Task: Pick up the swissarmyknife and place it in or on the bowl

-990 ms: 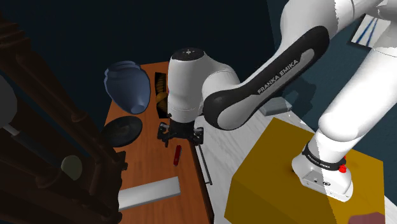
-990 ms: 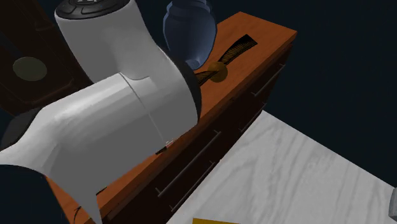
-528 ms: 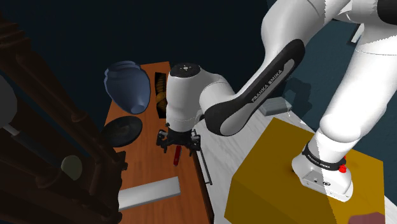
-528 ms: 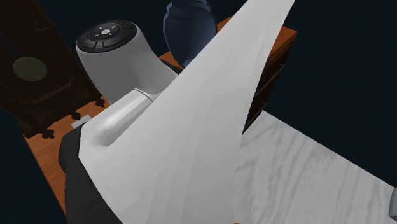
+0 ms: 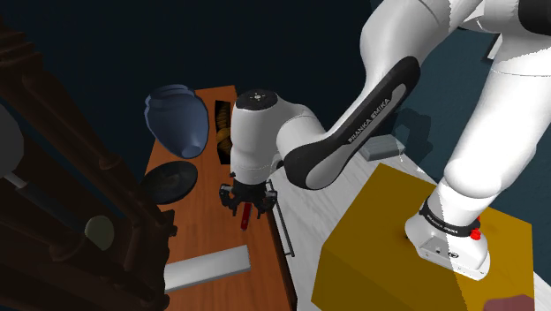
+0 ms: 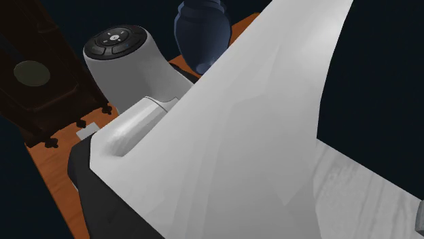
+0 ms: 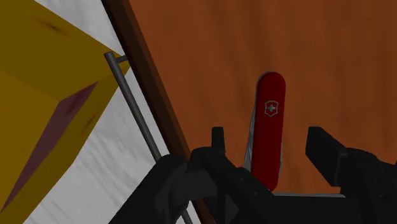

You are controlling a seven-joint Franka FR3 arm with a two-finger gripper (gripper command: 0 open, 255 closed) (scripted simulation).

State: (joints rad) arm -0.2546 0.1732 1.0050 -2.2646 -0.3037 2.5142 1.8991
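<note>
My gripper (image 7: 268, 139) stands open, its two blunt black fingers (image 7: 218, 137) on either side of the knife (image 7: 270, 105) without touching it. The knife is a glossy red bar with rounded ends and a white cross badge, lying flat on the smooth orange-brown dresser top (image 7: 210, 51). In the shoulder view, the dark round bowl (image 5: 168, 183) sits at nine o'clock from my gripper.

Carrier is an orange-brown wooden dresser top (image 5: 201, 231), with a bar handle (image 7: 130, 105) on its front. I count 6 items on it: red swissarmyknife (image 7: 268, 127) lying flat near the front edge, dark bowl (image 5: 169, 183), blue pot (image 5: 179, 119), grey flat slab (image 5: 207, 268), brown striped object (image 5: 224, 124) beside the pot, dark brown wooden piece standing on feet.
</note>
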